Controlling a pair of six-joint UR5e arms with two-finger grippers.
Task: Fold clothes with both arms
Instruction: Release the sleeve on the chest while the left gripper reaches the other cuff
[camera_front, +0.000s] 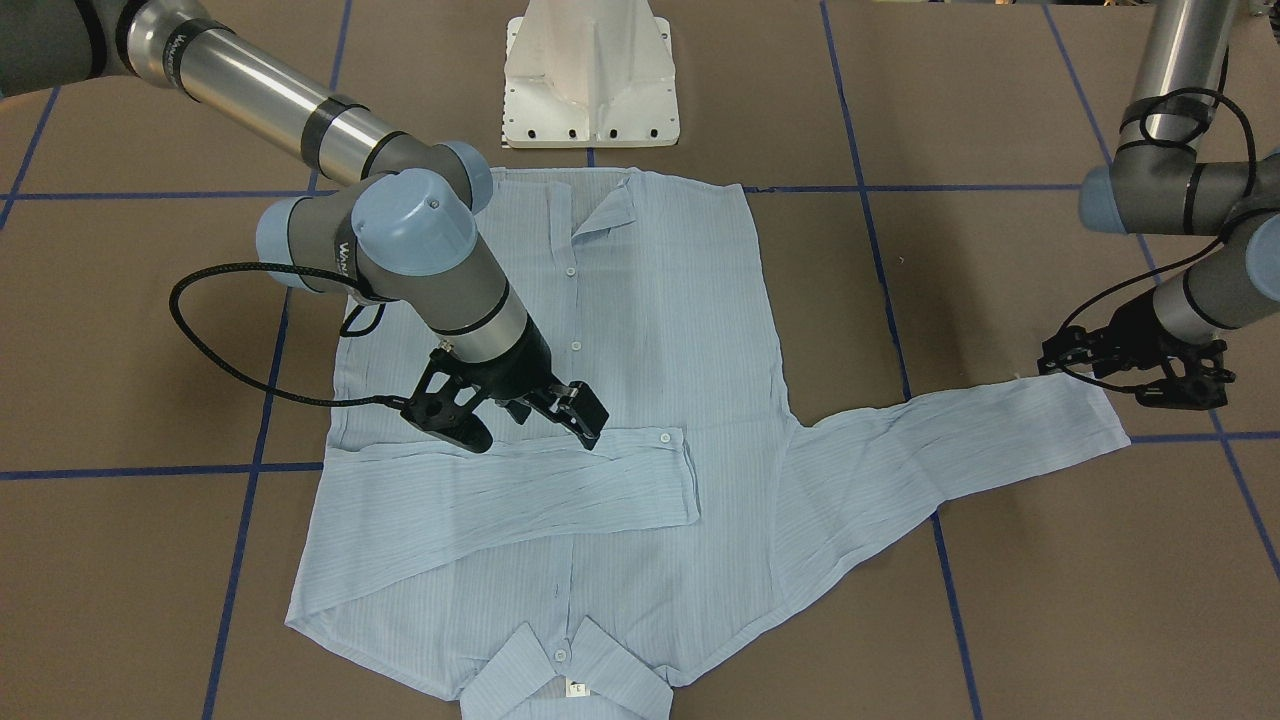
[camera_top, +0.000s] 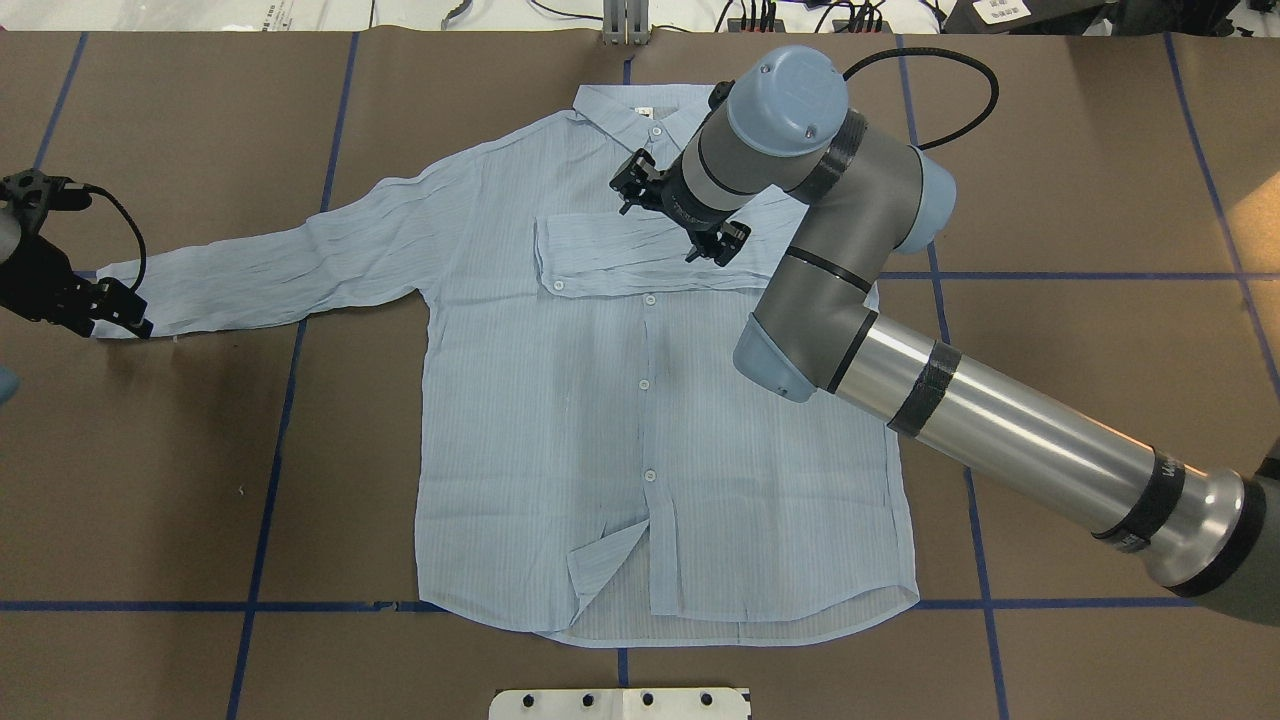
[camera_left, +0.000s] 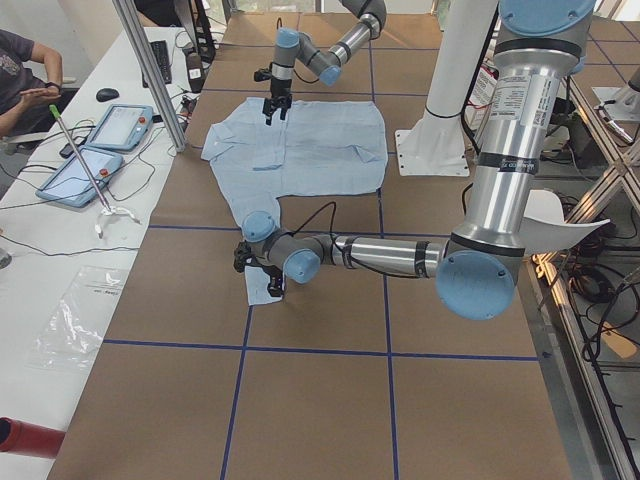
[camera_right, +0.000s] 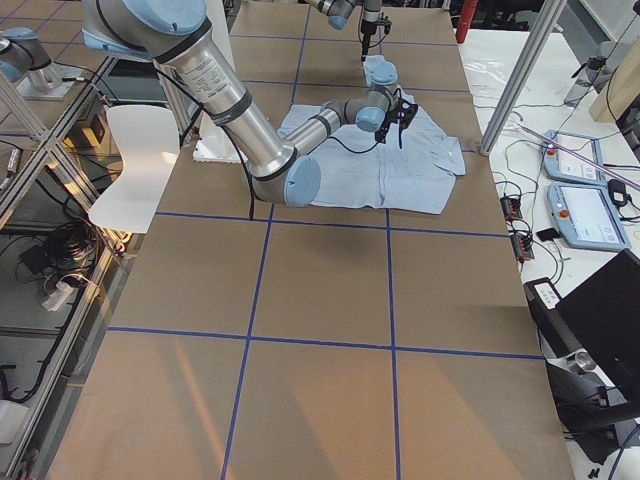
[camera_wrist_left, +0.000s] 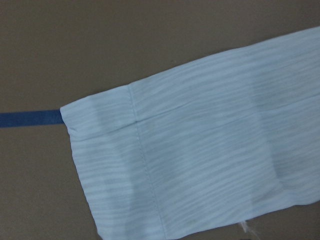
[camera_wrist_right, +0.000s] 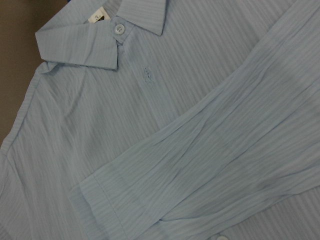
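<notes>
1 shirt (camera_top: 640, 420) | 1 folded sleeve (camera_top: 620, 255) | 1 left gripper (camera_top: 115, 310) | 1 right gripper (camera_front: 532, 425)

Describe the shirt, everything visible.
The shirt is light blue, thin, finely striped, creased, with small white buttons, a collar and a white neck tag. It lies flat, front up, on the brown table. One sleeve is folded across the chest beneath the open right gripper; the other stretches toward the left gripper. A hem corner is flipped.

Pale blue finely striped shirt (camera_top: 600, 400)
</notes>
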